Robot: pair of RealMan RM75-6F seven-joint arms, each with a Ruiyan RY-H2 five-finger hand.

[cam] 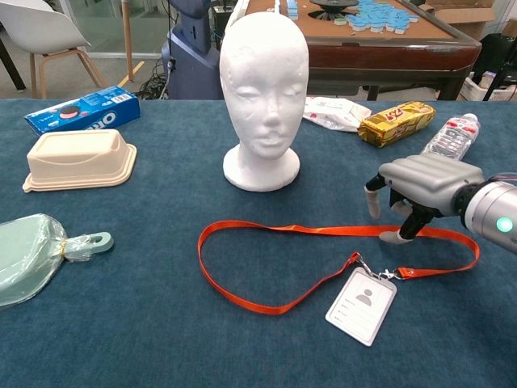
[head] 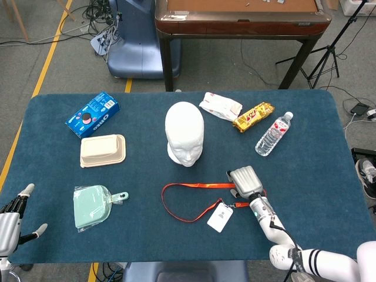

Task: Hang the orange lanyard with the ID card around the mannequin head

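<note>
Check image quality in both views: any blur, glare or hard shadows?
Head view: sharp, even light, soft shadows; lanyard and right hand crisp. Chest view: sharp up close, mannequin head bright but detailed, faint glare on water bottle, right hand's shadow soft.

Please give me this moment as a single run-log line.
phase: reach | right hand: over orange lanyard, not gripping | left hand: idle at table edge | mannequin head: bare
</note>
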